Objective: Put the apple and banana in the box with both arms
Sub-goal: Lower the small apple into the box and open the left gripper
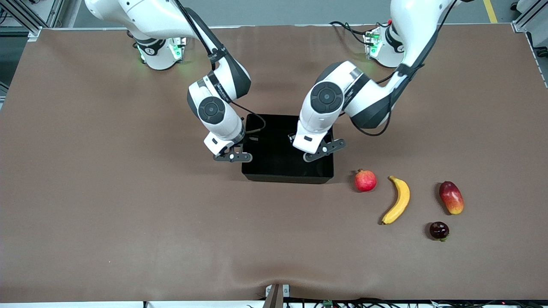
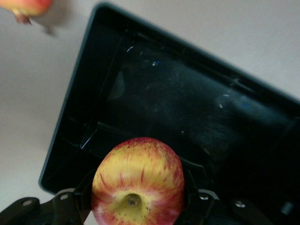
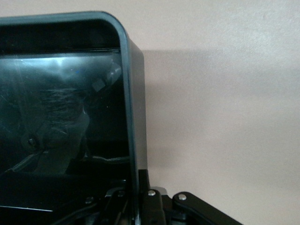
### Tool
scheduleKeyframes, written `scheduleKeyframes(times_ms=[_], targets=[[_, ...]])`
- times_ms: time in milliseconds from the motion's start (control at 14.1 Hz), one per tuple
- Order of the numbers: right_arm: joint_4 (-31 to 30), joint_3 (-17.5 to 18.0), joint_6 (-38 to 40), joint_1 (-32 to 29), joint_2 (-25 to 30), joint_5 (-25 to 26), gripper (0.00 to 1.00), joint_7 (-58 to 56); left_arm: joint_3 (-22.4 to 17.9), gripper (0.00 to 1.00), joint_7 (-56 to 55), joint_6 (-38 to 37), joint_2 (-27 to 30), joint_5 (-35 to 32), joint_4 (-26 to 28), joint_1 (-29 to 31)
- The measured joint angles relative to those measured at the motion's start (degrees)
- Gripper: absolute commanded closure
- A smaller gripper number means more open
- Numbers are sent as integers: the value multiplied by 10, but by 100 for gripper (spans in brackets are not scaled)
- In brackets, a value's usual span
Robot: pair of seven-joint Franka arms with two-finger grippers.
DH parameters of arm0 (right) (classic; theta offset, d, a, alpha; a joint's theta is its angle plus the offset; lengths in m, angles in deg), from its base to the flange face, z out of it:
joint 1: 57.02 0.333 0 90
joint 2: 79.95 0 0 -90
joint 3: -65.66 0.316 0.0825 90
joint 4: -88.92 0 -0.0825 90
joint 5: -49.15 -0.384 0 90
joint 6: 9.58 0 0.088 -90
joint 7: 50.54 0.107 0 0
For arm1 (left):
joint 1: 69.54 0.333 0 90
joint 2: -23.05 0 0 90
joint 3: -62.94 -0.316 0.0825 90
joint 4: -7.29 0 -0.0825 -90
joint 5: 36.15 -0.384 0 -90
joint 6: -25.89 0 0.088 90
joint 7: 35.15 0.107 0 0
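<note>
The black box (image 1: 286,176) sits mid-table. My left gripper (image 1: 319,150) hangs over the box's end toward the left arm and is shut on the apple (image 2: 138,183), red with yellow streaks, stem dimple facing the camera; the front view hides the apple under the hand. The left wrist view shows the box (image 2: 187,103) below the apple. My right gripper (image 1: 233,156) is at the box's wall toward the right arm; in the right wrist view its fingers (image 3: 154,206) straddle that wall (image 3: 136,93) and close on it. The banana (image 1: 398,200) lies on the table toward the left arm's end.
A pinkish-red round fruit with a crown nub (image 1: 365,180) lies between box and banana, also in the left wrist view (image 2: 26,5). A red-yellow mango (image 1: 451,197) and a small dark fruit (image 1: 439,230) lie past the banana. Brown cloth covers the table.
</note>
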Motion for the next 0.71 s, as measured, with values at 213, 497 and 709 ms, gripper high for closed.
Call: scheduleKeyframes(times_ms=[213, 497, 709], targets=[[3, 0, -4, 0, -1, -2, 0, 1, -4, 100, -9, 60, -1, -14, 64, 1], [6, -4, -4, 0, -1, -2, 0, 7, -4, 100, -28, 104, -5, -36, 115, 2], [7, -12, -3, -2, 8, -3, 0, 7, -5, 100, -28, 134, -24, -45, 126, 2]])
